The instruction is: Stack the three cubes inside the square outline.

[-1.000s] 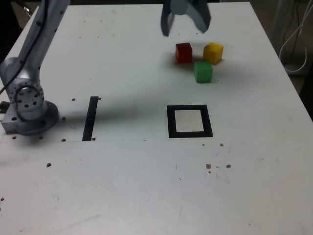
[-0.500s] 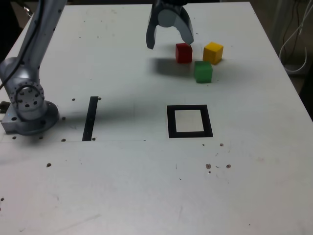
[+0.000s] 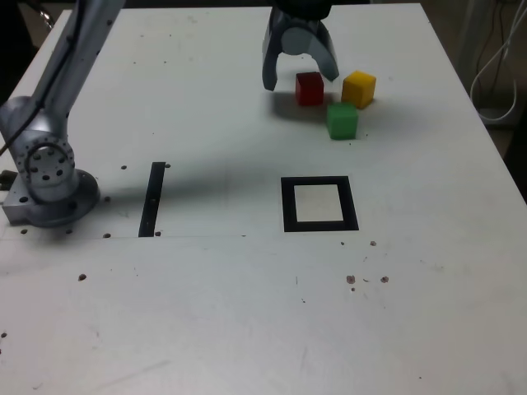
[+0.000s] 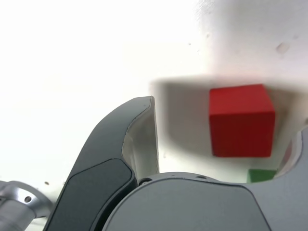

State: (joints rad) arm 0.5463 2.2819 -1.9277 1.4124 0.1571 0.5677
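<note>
Red is the colour of the cube [image 3: 310, 88] bracketed by the gripper [image 3: 300, 77], whose jaws are spread wide and hold nothing. The yellow cube [image 3: 359, 89] and green cube [image 3: 342, 120] sit just beside it, at the far side of the table [image 3: 206, 313]. The square outline [image 3: 319, 204] is seen bare, well apart from them (nothing stacked yet). The first pickup is judged to be in hand; a descent centred over the red cube, then closure, is called for.
</note>
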